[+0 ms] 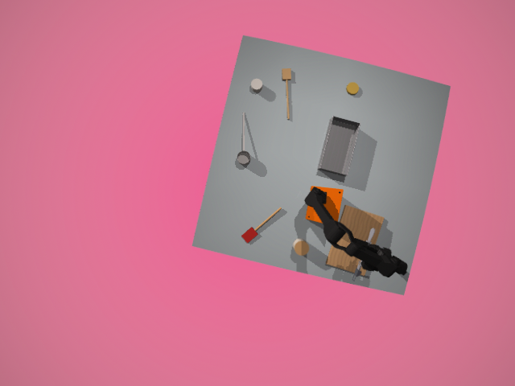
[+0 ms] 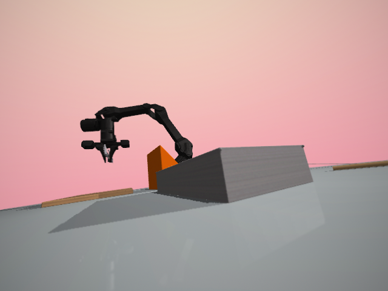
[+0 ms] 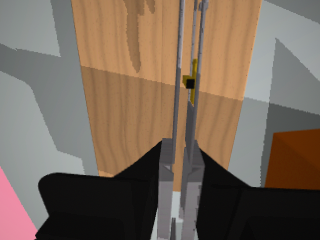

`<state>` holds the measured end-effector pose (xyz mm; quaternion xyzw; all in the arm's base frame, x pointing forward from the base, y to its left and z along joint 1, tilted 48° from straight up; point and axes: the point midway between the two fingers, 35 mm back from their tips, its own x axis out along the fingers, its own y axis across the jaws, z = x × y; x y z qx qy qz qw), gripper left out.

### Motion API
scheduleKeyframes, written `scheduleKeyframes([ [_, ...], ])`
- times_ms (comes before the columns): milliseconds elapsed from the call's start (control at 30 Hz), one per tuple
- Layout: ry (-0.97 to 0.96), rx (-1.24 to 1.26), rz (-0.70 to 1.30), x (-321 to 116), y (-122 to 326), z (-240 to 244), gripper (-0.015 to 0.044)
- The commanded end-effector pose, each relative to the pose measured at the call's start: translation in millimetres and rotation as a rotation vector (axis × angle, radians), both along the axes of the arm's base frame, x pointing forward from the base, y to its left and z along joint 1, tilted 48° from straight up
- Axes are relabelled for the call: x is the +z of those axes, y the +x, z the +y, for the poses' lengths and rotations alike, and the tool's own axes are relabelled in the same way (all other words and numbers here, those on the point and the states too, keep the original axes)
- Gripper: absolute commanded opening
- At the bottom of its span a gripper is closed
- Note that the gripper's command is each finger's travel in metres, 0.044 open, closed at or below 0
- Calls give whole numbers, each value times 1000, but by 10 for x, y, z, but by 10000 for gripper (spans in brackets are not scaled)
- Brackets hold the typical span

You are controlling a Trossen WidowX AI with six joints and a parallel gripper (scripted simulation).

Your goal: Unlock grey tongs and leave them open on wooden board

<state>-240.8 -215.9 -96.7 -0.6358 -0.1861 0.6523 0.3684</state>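
My gripper points down, high above the table. It is shut on the grey tongs. In the wrist view the two tong arms run nearly parallel, close together, away from the fingers. A small yellow piece with a black block sits at the right arm. The tongs look roughly level, not tips down; whether the lock is engaged I cannot tell. The wooden board lies below the tongs. The arm hides their middle in the top view. The roasting tin stands apart, with nothing across it.
An orange block stands beside the board, near the arm's base. A tan cylinder stands left of the board. A red spatula, a long-handled cup, a wooden spatula and a yellow disc are farther off.
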Motion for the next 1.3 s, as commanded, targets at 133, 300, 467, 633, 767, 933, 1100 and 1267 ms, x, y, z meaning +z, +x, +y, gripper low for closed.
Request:
scheduleKeyframes([
  [133, 2, 7, 0, -96, -7, 86, -150],
  [300, 2, 7, 0, -157, -7, 143, -150],
  [467, 2, 7, 0, -217, -5, 202, -150],
  [633, 2, 7, 1, -275, -1, 261, -150],
  [767, 2, 7, 1, -321, 3, 309, -150],
  [933, 3, 7, 1, -377, 10, 370, -150],
  [1100, 3, 7, 1, -431, 19, 432, -150],
  [1267, 4, 7, 1, -483, 30, 495, -150],
])
